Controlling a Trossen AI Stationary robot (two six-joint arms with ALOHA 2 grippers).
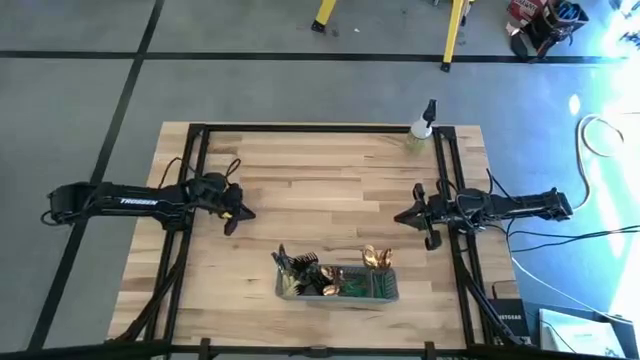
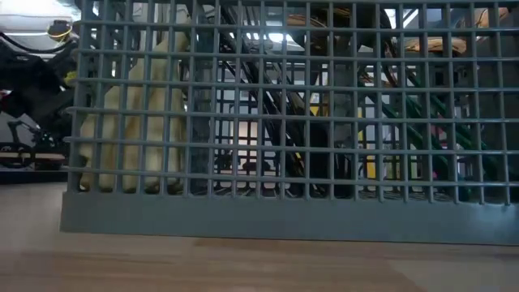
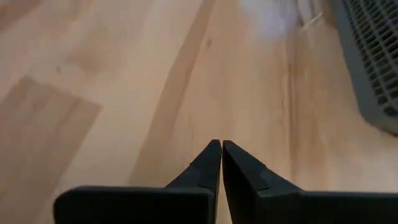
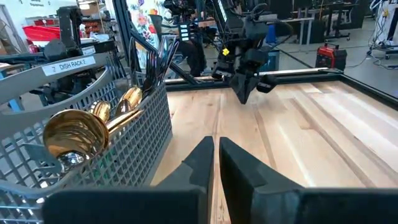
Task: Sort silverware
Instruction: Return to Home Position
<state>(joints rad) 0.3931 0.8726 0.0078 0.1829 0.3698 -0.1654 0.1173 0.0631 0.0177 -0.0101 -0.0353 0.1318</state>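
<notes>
Too small from above to tell forks from knives among the silverware (image 1: 376, 258) standing in the grey mesh caddy (image 1: 340, 297). Blurred at table height to pale and dark shapes behind the caddy's wall. Cut off there by the top and right edges.

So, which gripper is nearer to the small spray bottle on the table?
Right. The right gripper is on the same side of the table as the spray bottle, nearly in line with it; the left gripper is over the table's opposite side, much farther away.
</notes>
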